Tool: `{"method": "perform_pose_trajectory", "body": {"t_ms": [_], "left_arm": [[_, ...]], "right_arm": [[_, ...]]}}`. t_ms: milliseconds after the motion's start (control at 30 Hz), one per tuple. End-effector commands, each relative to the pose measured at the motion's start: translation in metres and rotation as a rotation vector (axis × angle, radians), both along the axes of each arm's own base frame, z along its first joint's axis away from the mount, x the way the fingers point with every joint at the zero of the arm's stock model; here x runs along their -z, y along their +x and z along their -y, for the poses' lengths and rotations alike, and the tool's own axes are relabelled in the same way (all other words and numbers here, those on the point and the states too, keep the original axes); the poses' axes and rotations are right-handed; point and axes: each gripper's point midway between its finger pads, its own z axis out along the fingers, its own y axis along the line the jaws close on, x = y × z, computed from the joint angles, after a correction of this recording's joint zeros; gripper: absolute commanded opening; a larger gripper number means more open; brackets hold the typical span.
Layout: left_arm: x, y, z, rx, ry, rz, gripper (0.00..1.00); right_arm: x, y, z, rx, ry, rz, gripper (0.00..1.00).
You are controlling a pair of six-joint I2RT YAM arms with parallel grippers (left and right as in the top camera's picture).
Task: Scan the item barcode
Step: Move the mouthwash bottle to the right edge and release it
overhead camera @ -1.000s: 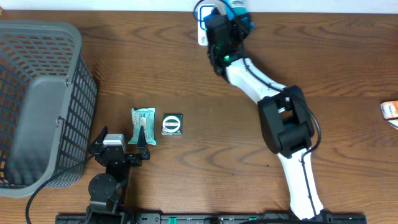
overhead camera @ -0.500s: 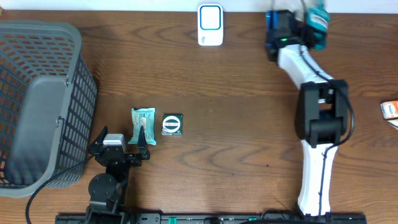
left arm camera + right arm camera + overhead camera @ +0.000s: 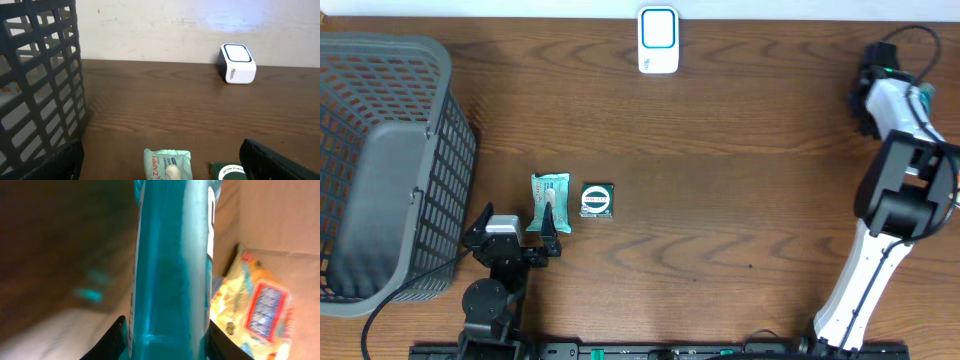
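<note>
Overhead view. The scanner stands at the far edge of the table, centre, its face turned to the near side so that a barcode can be shown to it from either arm. The basket fills the left side. Two packets lie near left, a green one and a dark one just beside it, both within the left arm's reach.

The left gripper is held well above the table at the near left with its jaws spread wide and nothing between them. One finger lies over the green packet's near end, which suggests a waiting pose, not a grasp.

The right arm reaches to the far right, well apart from the scanner. In the right wrist view its gripper is clamped narrowly on a teal bottle, the fingers pressing its lower sides. The long axis runs up the frame, so the label wraps clear of the fingers.

Below and right of the bottle is a cardboard box holding a yellow packet. This placement suggests the bottle is at a bin at the far right, either a source or a drop-off. Which one cannot be told here, nor whether its barcode faces outward.
</note>
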Motion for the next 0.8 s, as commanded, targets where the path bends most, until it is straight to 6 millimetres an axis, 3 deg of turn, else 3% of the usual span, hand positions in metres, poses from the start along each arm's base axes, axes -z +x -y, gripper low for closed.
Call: {"method": "perform_pose_trajectory", "body": {"t_ms": [0,100,167,267,367,500,600,767], "left_arm": [[0.018,-0.001,-0.003,-0.012,0.011,-0.053,0.98],[0.018,-0.001,-0.003,-0.012,0.011,-0.053,0.98],[0.018,-0.001,-0.003,-0.012,0.011,-0.053,0.98],[0.018,-0.001,-0.003,-0.012,0.011,-0.053,0.98],[0.018,-0.001,-0.003,-0.012,0.011,-0.053,0.98],[0.018,-0.001,-0.003,-0.012,0.011,-0.053,0.98],[0.018,-0.001,-0.003,-0.012,0.011,-0.053,0.98],[0.018,-0.001,-0.003,-0.012,0.011,-0.053,0.98]], "right_arm": [[-0.007,-0.013,0.027,0.160,0.024,0.143,0.22],[0.007,-0.026,0.038,0.203,0.127,0.155,0.32],[0.015,-0.030,0.038,0.213,0.199,0.164,0.47],[0.027,-0.026,0.028,0.205,0.329,0.195,0.79],[0.030,-0.018,0.014,0.181,0.404,0.216,0.99],[0.017,0.005,-0.015,0.112,0.479,0.267,0.99],[-0.005,0.029,-0.048,0.031,0.555,0.332,0.99],[-0.049,0.068,-0.152,-0.115,0.870,0.479,0.99]]}}
